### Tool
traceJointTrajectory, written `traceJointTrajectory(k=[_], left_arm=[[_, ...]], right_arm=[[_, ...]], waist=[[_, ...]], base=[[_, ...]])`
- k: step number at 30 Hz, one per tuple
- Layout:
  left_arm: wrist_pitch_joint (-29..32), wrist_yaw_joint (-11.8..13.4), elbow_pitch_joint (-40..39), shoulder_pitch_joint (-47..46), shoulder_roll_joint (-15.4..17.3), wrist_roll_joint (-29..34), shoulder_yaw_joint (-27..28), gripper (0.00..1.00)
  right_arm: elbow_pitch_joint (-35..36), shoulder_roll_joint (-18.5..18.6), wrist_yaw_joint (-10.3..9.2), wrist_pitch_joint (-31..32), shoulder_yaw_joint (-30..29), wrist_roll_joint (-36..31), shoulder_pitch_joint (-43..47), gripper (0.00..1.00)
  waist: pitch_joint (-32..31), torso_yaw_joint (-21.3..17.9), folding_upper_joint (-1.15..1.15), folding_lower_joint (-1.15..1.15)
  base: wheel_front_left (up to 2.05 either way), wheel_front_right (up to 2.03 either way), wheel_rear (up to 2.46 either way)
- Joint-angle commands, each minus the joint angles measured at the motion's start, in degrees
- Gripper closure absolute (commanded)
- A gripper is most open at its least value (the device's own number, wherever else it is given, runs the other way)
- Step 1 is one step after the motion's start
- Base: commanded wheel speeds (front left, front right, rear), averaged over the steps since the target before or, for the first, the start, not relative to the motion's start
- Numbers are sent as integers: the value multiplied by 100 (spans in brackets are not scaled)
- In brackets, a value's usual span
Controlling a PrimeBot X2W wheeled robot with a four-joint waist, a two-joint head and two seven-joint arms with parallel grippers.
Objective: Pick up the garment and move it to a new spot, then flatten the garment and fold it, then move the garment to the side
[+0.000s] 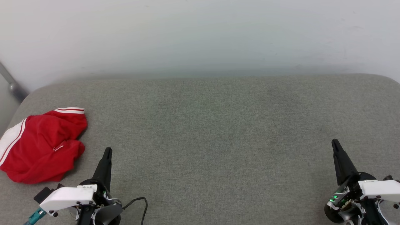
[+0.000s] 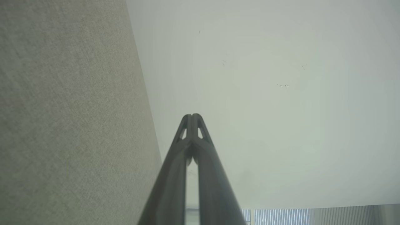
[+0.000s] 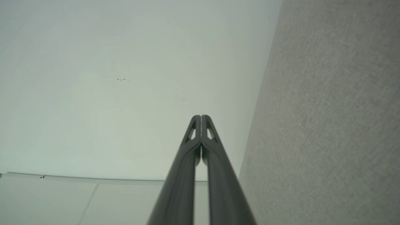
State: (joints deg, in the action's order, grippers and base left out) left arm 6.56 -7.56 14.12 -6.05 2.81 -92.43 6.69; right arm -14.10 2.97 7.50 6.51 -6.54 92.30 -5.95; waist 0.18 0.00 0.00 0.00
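Head view: the garment [image 1: 40,147] lies crumpled at the far left of the grey fabric surface [image 1: 218,125]. Its long axis runs from the near edge toward the wall, striped trim farthest. The left tool [image 1: 107,151] is just beside it; the right tool [image 1: 335,143] is well apart.

Left wrist view: fingers [image 2: 168,187] pressed together, empty.

Right wrist view: likewise closed.

Best to open the left tool first, then pinch a raised fold.

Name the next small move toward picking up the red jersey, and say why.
Probably open the left gripper and swing it toward the garment: it lies crumpled just left of that gripper, which is shut and empty; the right gripper sits far across the grey surface.
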Motion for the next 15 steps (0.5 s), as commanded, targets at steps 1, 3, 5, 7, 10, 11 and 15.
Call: traceJointTrajectory(k=[1,3,5,7,10,11,15], left_arm=[[10,-22,-5,-41,-15,6,9,100],[10,-22,-5,-41,-15,6,9,100],[10,-22,-5,-41,-15,6,9,100],[10,-22,-5,-41,-15,6,9,100],[-4,4,111,76,-5,-1,-24,0],[-25,4,90,74,-5,-3,-57,0],[-144,5,0,72,-4,2,-226,0]], right_arm=[[-6,-23,-2,3,3,23,-66,100],[-5,-23,-2,3,3,23,-66,100],[-5,-23,-2,3,3,23,-66,100],[-5,-23,-2,3,3,23,-66,100],[-110,-3,0,-3,6,-1,77,0],[-87,-3,0,-24,22,-8,80,0],[19,-4,0,-136,111,-54,111,0]], waist=[[0,0,0,0],[0,0,0,0],[0,0,0,0],[0,0,0,0],[0,0,0,0],[1,0,0,0],[5,2,0,0]], base=[[0,0,0],[0,0,0],[0,0,0],[0,0,0],[0,0,0],[0,0,0],[0,0,0]])
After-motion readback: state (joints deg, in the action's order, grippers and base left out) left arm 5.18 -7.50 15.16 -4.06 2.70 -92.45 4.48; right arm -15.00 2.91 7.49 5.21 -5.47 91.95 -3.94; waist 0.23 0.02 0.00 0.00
